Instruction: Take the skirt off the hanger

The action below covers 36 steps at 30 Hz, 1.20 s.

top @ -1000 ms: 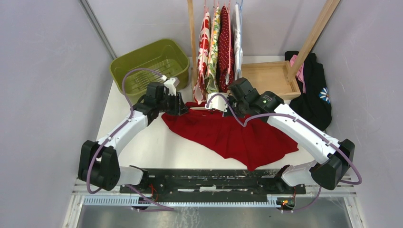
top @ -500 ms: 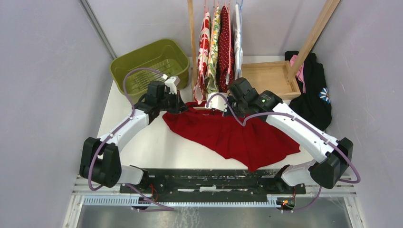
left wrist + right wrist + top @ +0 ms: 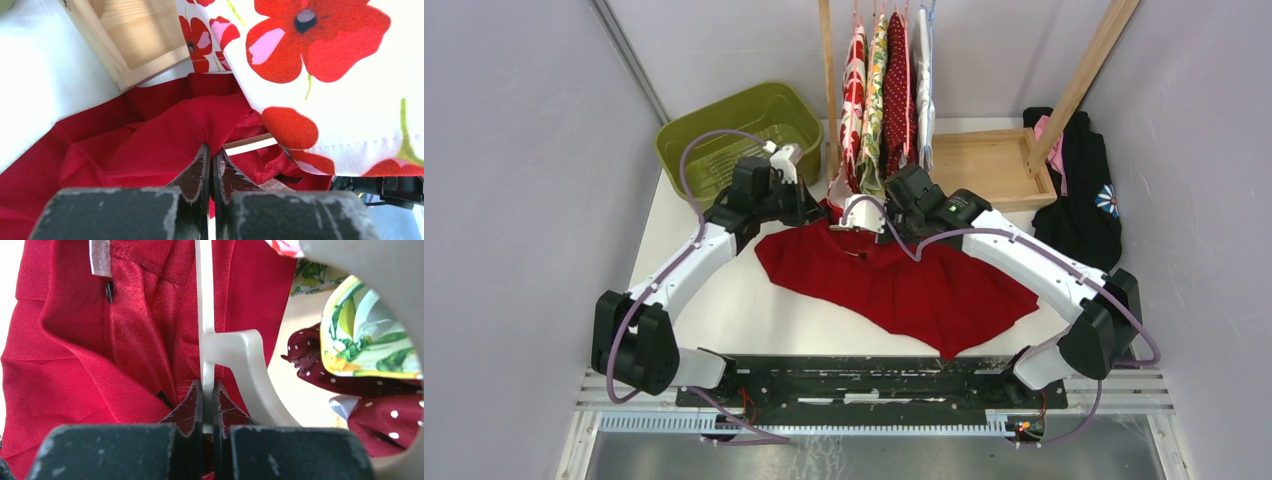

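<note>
- The red skirt (image 3: 894,280) lies spread on the table (image 3: 714,300) in the middle of the top view. Its waistband is toward the top, and its hem fans out to the lower right.
- In the right wrist view the skirt fills the left and centre. A white label (image 3: 100,257) shows at the upper left.
- The white hanger (image 3: 207,340) lies along the waistband. Its bar runs down the centre of that view, and its hook curves off to the lower right.
- In the left wrist view a short pale piece of the hanger shows right of centre, with red cloth above and below it.
- The left gripper (image 3: 211,152) is closed at the bottom centre of its view. It pinches a raised fold of the skirt just left of the hanger bar.
- The right gripper (image 3: 206,390) is closed too. It is clamped on the hanger's bar just below where the hook branches off, with skirt cloth touching its left finger.
- In the top view both grippers meet at the skirt's upper edge, the left one (image 3: 809,212) just beside the right one (image 3: 874,215).
- Hanging clothes (image 3: 884,90) drop from the top centre right behind the grippers. A poppy-print one (image 3: 325,75) overhangs the skirt in the left wrist view.
- A green basket (image 3: 724,130) stands at the upper left.
- A wooden tray (image 3: 984,165) and a black garment (image 3: 1084,190) sit at the upper right.
</note>
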### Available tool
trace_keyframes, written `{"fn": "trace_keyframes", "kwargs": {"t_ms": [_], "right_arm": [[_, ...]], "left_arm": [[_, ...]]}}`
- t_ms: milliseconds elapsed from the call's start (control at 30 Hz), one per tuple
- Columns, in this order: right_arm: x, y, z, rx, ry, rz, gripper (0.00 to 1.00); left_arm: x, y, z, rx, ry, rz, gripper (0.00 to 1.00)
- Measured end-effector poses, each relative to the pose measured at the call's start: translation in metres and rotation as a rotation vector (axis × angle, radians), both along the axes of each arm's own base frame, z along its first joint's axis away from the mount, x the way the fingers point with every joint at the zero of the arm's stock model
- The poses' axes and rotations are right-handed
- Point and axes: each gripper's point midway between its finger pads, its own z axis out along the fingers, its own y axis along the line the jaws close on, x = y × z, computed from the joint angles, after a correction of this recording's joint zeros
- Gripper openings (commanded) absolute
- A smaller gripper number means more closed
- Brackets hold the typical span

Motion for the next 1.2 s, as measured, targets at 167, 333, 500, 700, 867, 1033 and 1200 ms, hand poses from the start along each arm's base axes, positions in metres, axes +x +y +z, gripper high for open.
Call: {"fn": "trace_keyframes", "kwargs": {"t_ms": [167, 333, 500, 700, 867, 1033, 1200], "right_arm": [[0.002, 0.007, -0.007, -0.003, 0.007, 0.01, 0.01], [0.004, 0.021, -0.021, -0.002, 0.029, 0.026, 0.01], [0.003, 0.034, -0.025, 0.001, 0.031, 0.048, 0.01], [0.001, 0.023, -0.026, -0.018, 0.012, 0.038, 0.01], [-0.006, -0.007, -0.033, -0.036, 0.016, 0.0, 0.01], [0.002, -0.038, -0.029, -0.04, -0.005, -0.06, 0.01], [0.004, -0.053, -0.022, -0.036, -0.029, -0.088, 0.01]], "left_arm": [[-0.005, -0.008, 0.001, -0.01, 0.008, -0.02, 0.03], [-0.006, -0.01, 0.001, -0.011, 0.009, -0.024, 0.03], [-0.007, -0.011, 0.001, -0.011, 0.009, -0.029, 0.03], [-0.008, -0.012, 0.0, -0.01, 0.01, -0.031, 0.03], [-0.009, -0.011, -0.001, -0.007, 0.016, -0.031, 0.03], [-0.012, -0.007, -0.004, 0.022, 0.027, -0.027, 0.03], [-0.01, 0.001, -0.009, 0.055, 0.031, -0.013, 0.03]]}}
